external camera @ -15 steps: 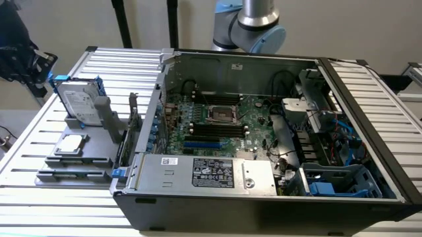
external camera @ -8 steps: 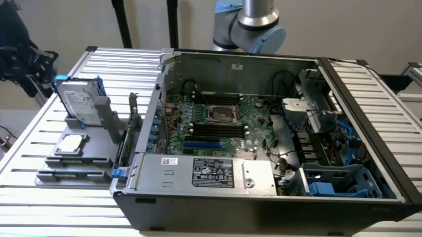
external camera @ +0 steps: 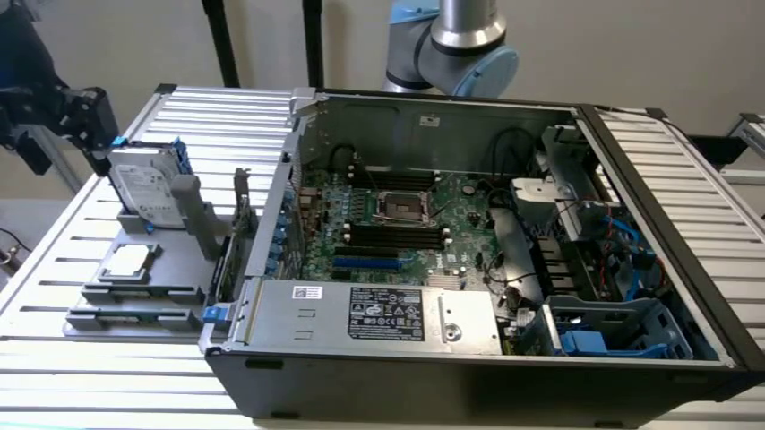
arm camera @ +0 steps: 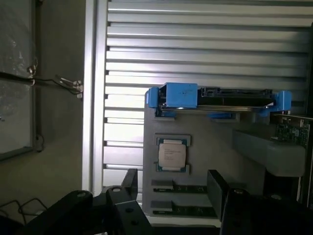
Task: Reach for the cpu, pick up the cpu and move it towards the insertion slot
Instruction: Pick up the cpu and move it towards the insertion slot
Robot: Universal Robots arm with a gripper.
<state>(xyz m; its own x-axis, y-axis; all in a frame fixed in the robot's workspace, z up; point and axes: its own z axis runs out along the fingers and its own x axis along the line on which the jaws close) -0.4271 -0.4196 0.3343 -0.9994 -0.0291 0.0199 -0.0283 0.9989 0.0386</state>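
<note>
Through the wrist camera I see the gripper [arm camera: 172, 175] with its two black fingers [arm camera: 131, 180] standing apart and holding nothing. The cpu [arm camera: 172, 153] lies flat just beyond them, untouched. Its silver lid carries several lines of print that I cannot read. Working across the exterior view from its left, a grey fixture [external camera: 179, 273] sits on the slatted metal table [external camera: 203, 112]. It holds one upright hard drive [external camera: 143, 190] in a blue frame, with a white label too fine to read. In front of the drive is the one cpu in its square pocket, then two green-edged memory modules [arm camera: 182, 188] in narrow slots. One expansion card [external camera: 240, 224] stands on edge at the fixture's far side. Next comes the open computer case [external camera: 478, 367], lying on its side. On its green motherboard [external camera: 460, 202] sits the insertion slot [external camera: 403, 206], a silver frame with a dark centre, well apart from the cpu. Below the slot I count four long black memory slots [external camera: 389, 237]. The power supply [external camera: 358, 313] bears one black-and-white label and a barcode sticker, neither legible. One blue drive cage [external camera: 615, 336] sits at the exterior view's right.
</note>
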